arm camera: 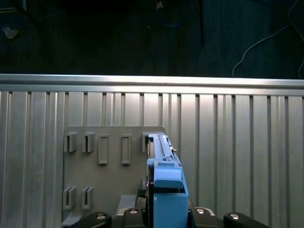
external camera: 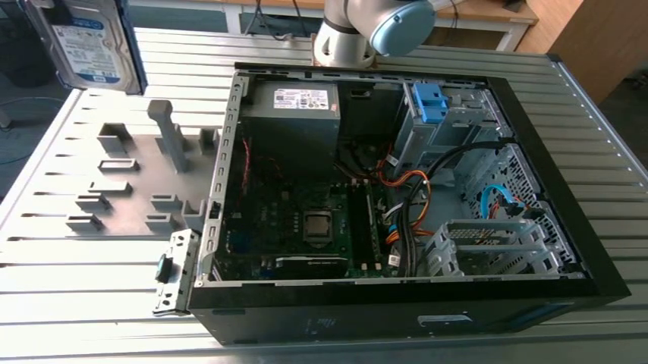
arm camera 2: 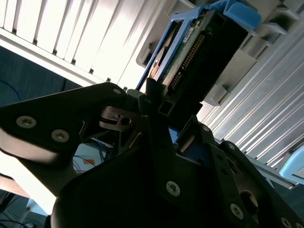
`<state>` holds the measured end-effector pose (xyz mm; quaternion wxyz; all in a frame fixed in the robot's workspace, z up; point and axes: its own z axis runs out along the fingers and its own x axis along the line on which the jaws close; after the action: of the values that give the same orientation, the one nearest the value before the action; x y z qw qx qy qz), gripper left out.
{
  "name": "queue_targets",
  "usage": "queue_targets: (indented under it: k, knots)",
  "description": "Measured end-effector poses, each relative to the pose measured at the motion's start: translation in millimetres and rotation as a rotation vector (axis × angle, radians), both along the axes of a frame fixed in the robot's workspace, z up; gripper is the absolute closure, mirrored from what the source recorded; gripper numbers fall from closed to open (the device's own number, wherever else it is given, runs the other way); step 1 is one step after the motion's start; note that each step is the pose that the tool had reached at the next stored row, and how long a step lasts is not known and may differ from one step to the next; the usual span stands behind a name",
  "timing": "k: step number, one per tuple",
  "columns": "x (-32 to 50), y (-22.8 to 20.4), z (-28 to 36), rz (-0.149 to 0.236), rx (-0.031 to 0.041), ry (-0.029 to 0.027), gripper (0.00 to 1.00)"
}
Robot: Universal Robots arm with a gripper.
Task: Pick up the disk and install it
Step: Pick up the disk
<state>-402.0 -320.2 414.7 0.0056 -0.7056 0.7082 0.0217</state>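
Disk (external camera: 91, 42) is held edge-up in the air over the ribbed desk (arm camera: 237, 142), at the exterior view's left. It is near the grey fixture plate (external camera: 132, 182) and well apart from the open computer case (external camera: 405, 318). In the second wrist view, the gripper (arm camera 2: 171, 114) is seen clenched on one end of the blue-framed disk.

Blue-framed labelled disk (external camera: 89, 42), upright, aloft
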Motion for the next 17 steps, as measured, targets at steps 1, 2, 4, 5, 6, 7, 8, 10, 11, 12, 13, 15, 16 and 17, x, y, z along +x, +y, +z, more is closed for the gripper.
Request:
queue_targets:
  k: [1, 2, 4, 5, 6, 7, 8, 10, 11, 12, 13, 15, 16, 17]
  knots:
    - [0.0, 0.0, 3.9, 0.0, 0.0011, 0.0001, 0.64]
    - [0.0, 0.0, 8.4, 0.0, 0.0022, 0.0001, 0.64]
    - [0.0, 0.0, 17.0, 0.0, 0.004, 0.0001, 0.64]
    - [0.0, 0.0, 21.2, 0.0, 0.0049, 0.0001, 0.64]
    - [0.0, 0.0, 25.7, 0.0, 0.0056, 0.0002, 0.64]
    - [0.0, 0.0, 30.1, 0.0, 0.0062, 0.0, 0.64]
    - [0.0, 0.0, 34.7, 0.0, 0.0066, 0.0002, 0.64]
    - [0.0, -0.1, 44.1, 0.0, 0.0078, 0.0001, 0.64]
    - [0.0, 0.0, 48.6, 0.0, 0.0082, 0.0002, 0.64]
    - [0.0, -0.1, 52.9, 0.0, 0.009, 0.0, 0.64]
    - [0.0, -0.1, 56.9, 0.0, 0.0098, -0.0001, 0.64]
    - [0.0, -0.1, 64.7, 0.0, 0.0119, -0.0001, 0.64]
    - [0.0, -0.1, 69.1, 0.0, 0.0132, 0.0001, 0.64]
    - [0.0, 0.0, 72.9, 0.0, 0.014, 0.0003, 0.64]
